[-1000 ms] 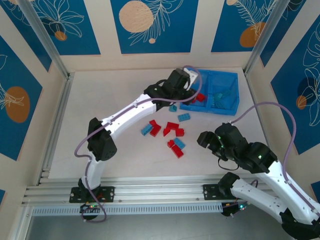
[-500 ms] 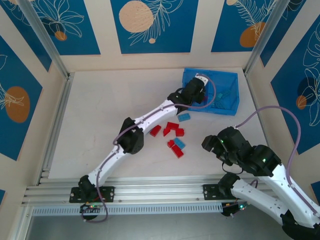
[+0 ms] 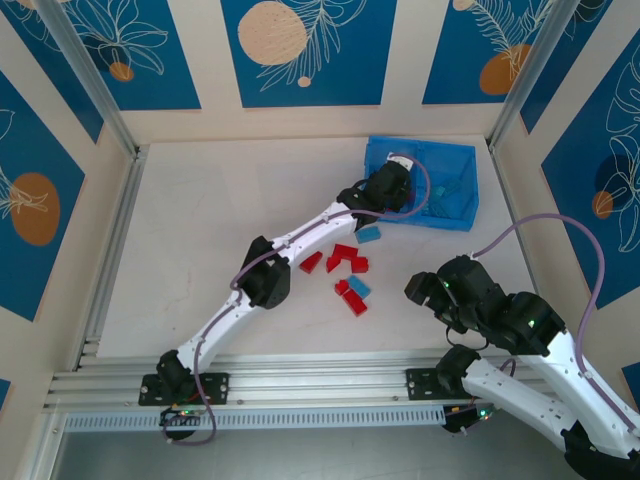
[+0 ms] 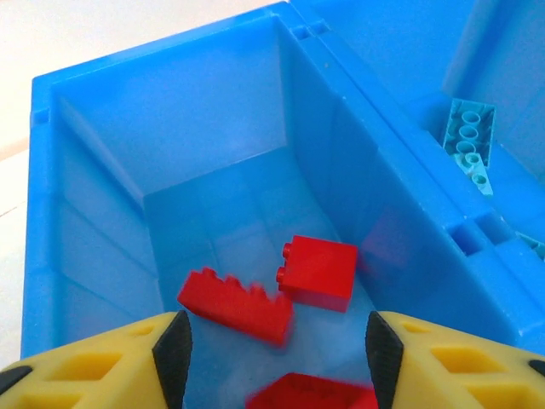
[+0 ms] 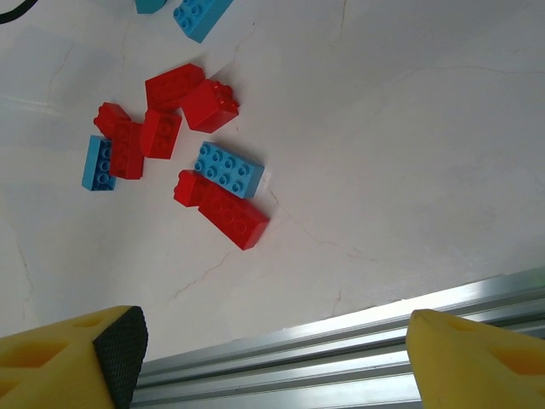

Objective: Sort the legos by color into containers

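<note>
My left gripper (image 4: 277,349) hangs open over the left compartment of the blue bin (image 4: 383,170). Red legos lie loose below it: a long one (image 4: 234,304), a square one (image 4: 317,271) and a blurred one (image 4: 306,392) between the fingers, none gripped. A teal lego (image 4: 471,143) rests in the right compartment. From above, the left gripper (image 3: 393,185) sits at the bin (image 3: 455,152). Red legos (image 3: 345,258) and blue ones (image 3: 370,235) lie scattered mid-table. My right gripper (image 3: 425,290) is open, near the front; in its wrist view (image 5: 272,358) a red lego (image 5: 234,220) and a blue one (image 5: 228,169) lie ahead.
An aluminium rail (image 5: 341,358) runs along the table's near edge under the right gripper. The left arm's elbow (image 3: 265,283) stretches low across the table beside the scattered bricks. Panel walls close the table at the back and sides.
The left arm reached from the bin's near corner out over its left compartment, and its jaws now stand apart with red bricks loose below. The right arm barely shifted.
</note>
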